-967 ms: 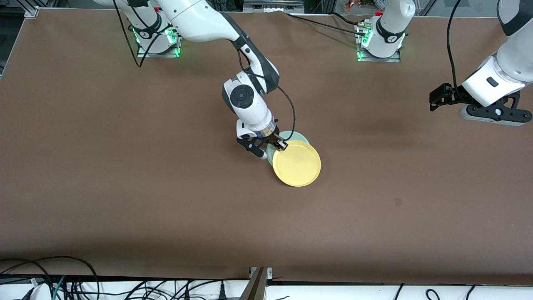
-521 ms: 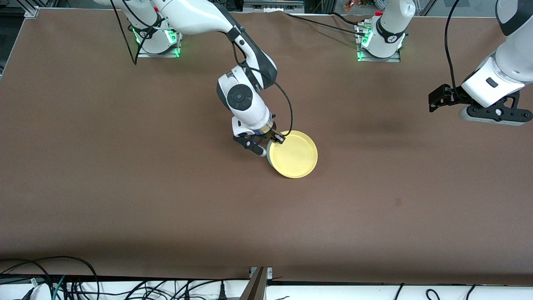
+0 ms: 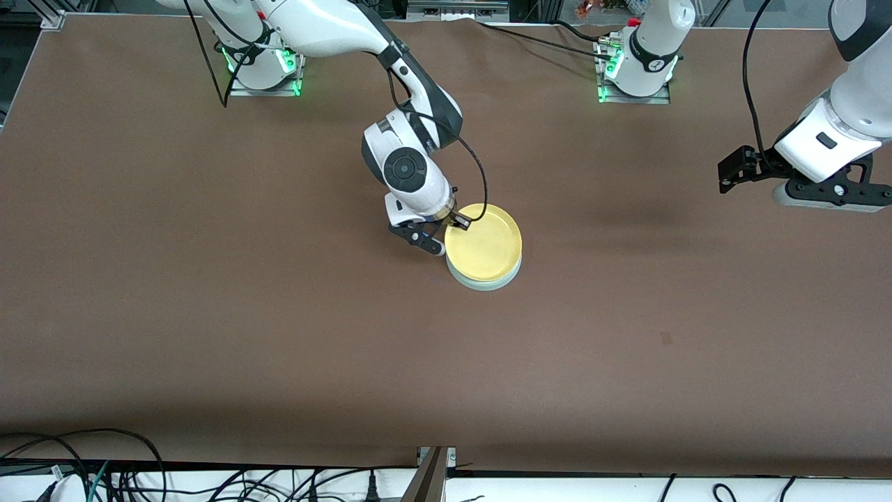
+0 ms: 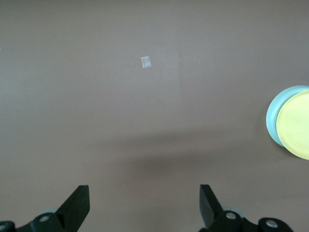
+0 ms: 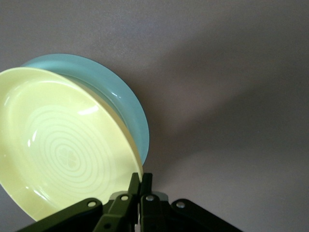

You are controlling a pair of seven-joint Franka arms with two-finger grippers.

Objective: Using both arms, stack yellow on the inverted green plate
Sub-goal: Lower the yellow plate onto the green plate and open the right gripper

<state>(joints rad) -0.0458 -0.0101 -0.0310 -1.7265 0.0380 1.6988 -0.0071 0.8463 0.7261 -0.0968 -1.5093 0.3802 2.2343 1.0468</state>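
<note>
The yellow plate [image 3: 483, 242] sits rim up over the pale green plate [image 3: 482, 282], which lies near the table's middle and shows only as a crescent under the yellow one's edge nearer the camera. My right gripper [image 3: 449, 230] is shut on the yellow plate's rim at the side toward the right arm's end. In the right wrist view the fingers [image 5: 141, 183] pinch the yellow plate [image 5: 63, 145], with the green plate [image 5: 116, 92] under it. My left gripper [image 3: 732, 167] is open and empty, high over the left arm's end of the table; its wrist view shows both plates [image 4: 294, 123] far off.
The brown table [image 3: 279, 335] carries a small pale mark [image 3: 666, 338] toward the left arm's end, also visible in the left wrist view [image 4: 146, 62]. Cables [image 3: 104, 467] lie along the table edge nearest the camera.
My right gripper has carried the yellow plate away from the camera, from overlapping the green plate's nearer side to lying almost squarely over it. The left arm has barely moved.
</note>
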